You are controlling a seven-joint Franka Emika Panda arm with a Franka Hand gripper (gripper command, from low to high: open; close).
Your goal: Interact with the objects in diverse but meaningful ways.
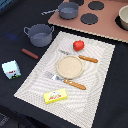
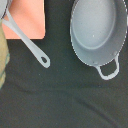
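End effector unseen, its opening untellable; grey pot (image 2: 96,32) sits on black tablecloth (image 2: 60,95) beside striped placemat (image 1: 95,95).

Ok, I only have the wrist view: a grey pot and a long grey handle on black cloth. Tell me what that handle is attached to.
Observer: The long handle belongs to a grey saucepan standing on the pink toy stove.
Operator: Now give me the nearest food.
Observer: A brown sausage stick lies on the black cloth just below the two-handled pot in the exterior view.
Operator: List what is on the mat.
Observer: The striped mat holds a red tomato, a tan plate, a fork, a knife and a yellow butter box.
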